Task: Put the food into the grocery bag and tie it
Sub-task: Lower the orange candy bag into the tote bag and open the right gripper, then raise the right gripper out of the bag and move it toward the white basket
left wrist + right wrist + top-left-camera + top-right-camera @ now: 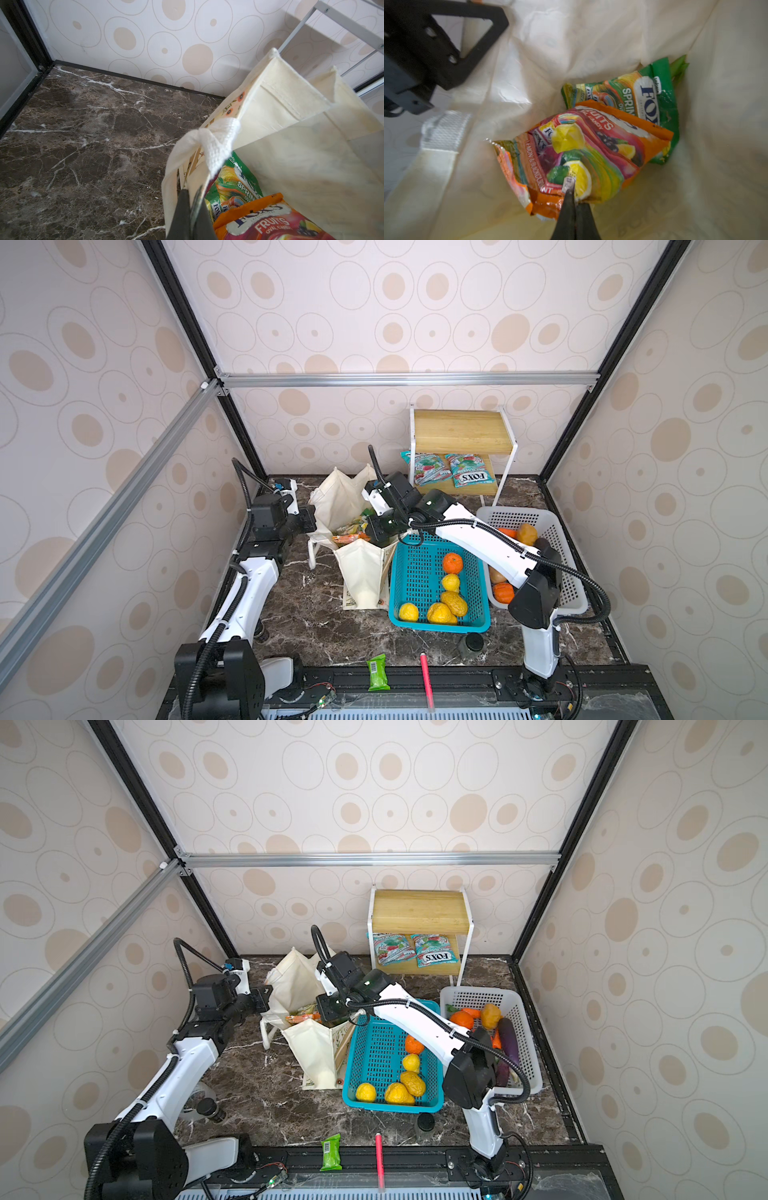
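- At the front edge, both top views show a small green wrapped bar (378,672) and a red pen (426,676) lying apart. Neither wrist view takes them in.
- Behind them on the marble table (307,626) sits the blue basket (436,627). A yellow lemon (408,612) lies in its near corner, among other yellow and orange fruit.
- The white basket (528,1085) stands just right of it. A top view shows the purple eggplant (509,1040) lying inside along the right wall, and the right arm crosses over this basket in both top views.
- The grocery bag (361,572) stands open against the blue basket's left side.
- In the top views the left gripper (192,199) shows only as a black body at the bag's left rim. The left wrist view shows its claw pressed together on that rim, just below the white strap handle (216,143).
- The right gripper (574,195) reaches into the bag's mouth, and the top views hide its tips. The right wrist view shows the claw closed, pinching the near edge of the orange Fox's packet (591,145).
- That packet lies partly over the green Fox's packet (652,99), deep in the bag.
- Farthest back, the wooden shelf (461,431) holds two teal Fox's packets (469,477) on its lower tier.
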`<state>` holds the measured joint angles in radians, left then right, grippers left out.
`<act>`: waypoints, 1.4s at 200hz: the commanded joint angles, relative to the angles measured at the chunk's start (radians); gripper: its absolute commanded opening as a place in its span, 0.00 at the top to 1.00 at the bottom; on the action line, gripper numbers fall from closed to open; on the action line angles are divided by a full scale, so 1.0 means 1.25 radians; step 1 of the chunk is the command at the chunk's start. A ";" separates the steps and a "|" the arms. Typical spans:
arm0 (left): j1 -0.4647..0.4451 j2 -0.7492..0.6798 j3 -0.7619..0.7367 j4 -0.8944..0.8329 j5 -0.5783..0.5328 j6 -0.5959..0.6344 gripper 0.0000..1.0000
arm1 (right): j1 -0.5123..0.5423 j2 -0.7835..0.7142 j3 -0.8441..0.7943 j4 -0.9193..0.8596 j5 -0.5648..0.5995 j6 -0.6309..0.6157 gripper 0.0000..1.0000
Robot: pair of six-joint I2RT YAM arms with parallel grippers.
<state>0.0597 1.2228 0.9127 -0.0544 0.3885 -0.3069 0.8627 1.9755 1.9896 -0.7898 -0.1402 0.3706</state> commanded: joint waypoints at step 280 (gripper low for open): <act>-0.001 -0.025 -0.001 0.008 0.017 0.007 1.00 | -0.067 -0.204 -0.230 0.031 0.220 0.129 0.04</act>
<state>0.0597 1.2114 0.9054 -0.0532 0.3981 -0.3080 0.7872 1.7657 1.7336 -0.8371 0.2577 0.5179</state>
